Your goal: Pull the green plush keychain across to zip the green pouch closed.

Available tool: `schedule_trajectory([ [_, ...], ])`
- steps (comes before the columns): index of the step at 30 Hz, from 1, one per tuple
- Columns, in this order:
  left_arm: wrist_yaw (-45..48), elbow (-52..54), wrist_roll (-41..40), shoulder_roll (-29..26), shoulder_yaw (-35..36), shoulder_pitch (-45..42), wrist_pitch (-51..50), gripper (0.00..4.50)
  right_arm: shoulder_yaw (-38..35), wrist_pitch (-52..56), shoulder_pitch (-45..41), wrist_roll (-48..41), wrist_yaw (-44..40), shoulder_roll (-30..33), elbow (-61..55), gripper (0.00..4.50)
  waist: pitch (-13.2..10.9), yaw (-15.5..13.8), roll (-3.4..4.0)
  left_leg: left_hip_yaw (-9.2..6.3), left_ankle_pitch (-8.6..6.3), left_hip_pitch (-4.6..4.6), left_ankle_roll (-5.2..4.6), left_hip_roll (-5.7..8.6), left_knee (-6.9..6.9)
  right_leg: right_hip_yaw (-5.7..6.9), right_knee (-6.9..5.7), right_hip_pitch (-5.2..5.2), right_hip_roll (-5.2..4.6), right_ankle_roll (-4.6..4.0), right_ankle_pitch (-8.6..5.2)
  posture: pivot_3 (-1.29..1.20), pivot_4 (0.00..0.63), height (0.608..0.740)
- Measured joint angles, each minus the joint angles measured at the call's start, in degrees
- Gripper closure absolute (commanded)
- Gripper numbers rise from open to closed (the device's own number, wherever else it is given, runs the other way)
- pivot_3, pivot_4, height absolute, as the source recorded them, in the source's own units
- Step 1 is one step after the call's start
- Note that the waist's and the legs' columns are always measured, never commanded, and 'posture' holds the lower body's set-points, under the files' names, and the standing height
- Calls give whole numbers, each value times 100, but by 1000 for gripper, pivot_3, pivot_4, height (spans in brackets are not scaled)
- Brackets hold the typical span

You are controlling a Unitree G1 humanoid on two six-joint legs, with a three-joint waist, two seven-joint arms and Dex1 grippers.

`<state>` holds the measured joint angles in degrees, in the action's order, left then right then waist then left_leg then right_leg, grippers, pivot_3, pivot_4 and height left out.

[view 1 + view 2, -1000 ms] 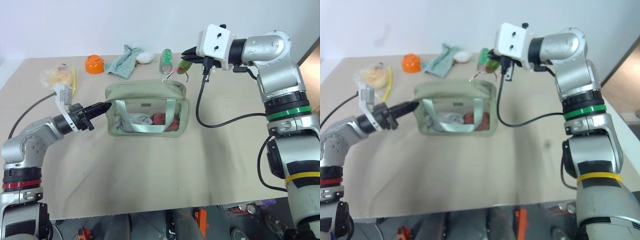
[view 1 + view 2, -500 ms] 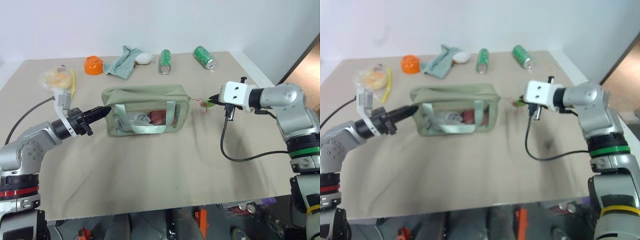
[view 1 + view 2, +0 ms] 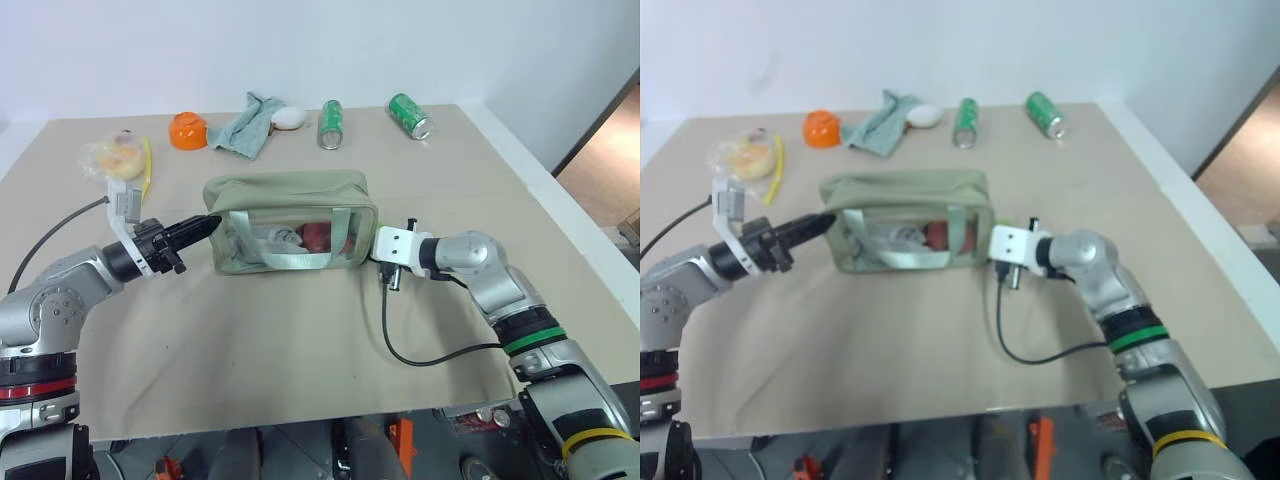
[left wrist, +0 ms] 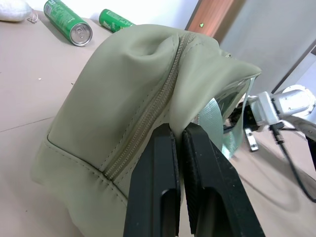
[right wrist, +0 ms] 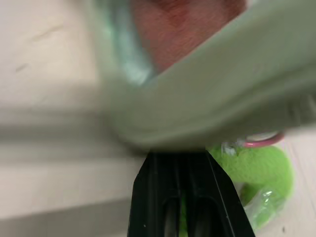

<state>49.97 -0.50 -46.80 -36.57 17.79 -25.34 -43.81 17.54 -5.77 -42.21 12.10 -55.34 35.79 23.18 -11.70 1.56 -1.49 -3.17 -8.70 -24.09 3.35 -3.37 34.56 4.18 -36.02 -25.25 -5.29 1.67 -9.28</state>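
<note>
The green pouch [image 3: 290, 220] lies mid-table [image 3: 300, 350], long axis 9-to-3 o'clock, with free room at 6. Left claw [image 4: 178, 143] pinches its 9 o'clock end; right claw [image 5: 180, 163], closed, is beside the green plush keychain [image 5: 256, 170] at 3.

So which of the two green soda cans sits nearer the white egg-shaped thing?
The green can beside the grey-green rag, just right of the white egg-shaped thing. The other can lies further right, nearer the table's corner.

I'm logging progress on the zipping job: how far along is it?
The zipper on the pouch looks closed along the top. The left gripper pinches one end; the right gripper, shut beside the plush keychain, sits at the other. Left: letting go.
</note>
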Motion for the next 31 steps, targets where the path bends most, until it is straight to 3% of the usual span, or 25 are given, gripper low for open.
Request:
schedule_trajectory([
  [4,-54,37,1,0,7,54,13,4500,-152,189,6,-161,-8,44,36,4472,0,7,0,0,1,8,-1,0,1,-1,-3,2,0,1,3,0,150,740],
  [5,-60,57,1,0,7,66,13,3923,-245,271,-6,-228,23,44,78,3995,0,5,0,0,1,7,0,0,2,-1,-3,3,0,1,3,0,150,740],
  [9,-210,-80,19,1,3,76,-127,2867,-901,972,-163,-903,-53,79,186,2917,-2,-1,-2,0,1,-4,-1,0,3,-3,-3,-3,1,2,4,0,150,740],
  [11,-242,-125,-7,2,32,74,-176,2061,-1332,1428,-253,-1355,-135,151,175,2160,-2,-16,-3,0,1,-8,-1,0,2,-3,-2,-5,2,1,3,0,150,740],
  [14,-255,-126,-37,-15,62,70,-184,1144,-1721,1964,-325,-1824,-263,235,2,1825,-2,-20,-3,0,0,-12,-1,0,-1,-3,2,-7,2,0,0,0,150,740],
  [18,-191,154,-135,-144,134,298,-254,1144,-2298,3021,-235,-2874,-623,335,-632,1825,-3,-19,-3,0,-2,-13,-3,0,-5,-3,2,-10,2,-2,-2,0,150,740],
  [22,-39,624,-355,-445,593,1043,-292,1144,-2710,3688,500,-3584,-933,697,-1487,1825,-3,-34,-4,0,-13,-13,0,-1,-6,-3,5,-11,2,-4,-13,0,150,740],
  [27,-205,777,-374,-439,1190,1882,-217,1144,-3166,4328,1372,-4202,-699,738,-2348,1825,-4,-37,-3,1,-17,-12,1,-3,5,1,5,-13,1,-5,-11,0,150,740],
  [31,-485,714,-502,-192,1449,1927,-161,1144,-3338,4557,1721,-4425,-219,604,-2860,1825,-3,-41,-4,-1,-28,-13,18,-4,25,6,7,-6,-1,-4,-10,0,150,740],
])
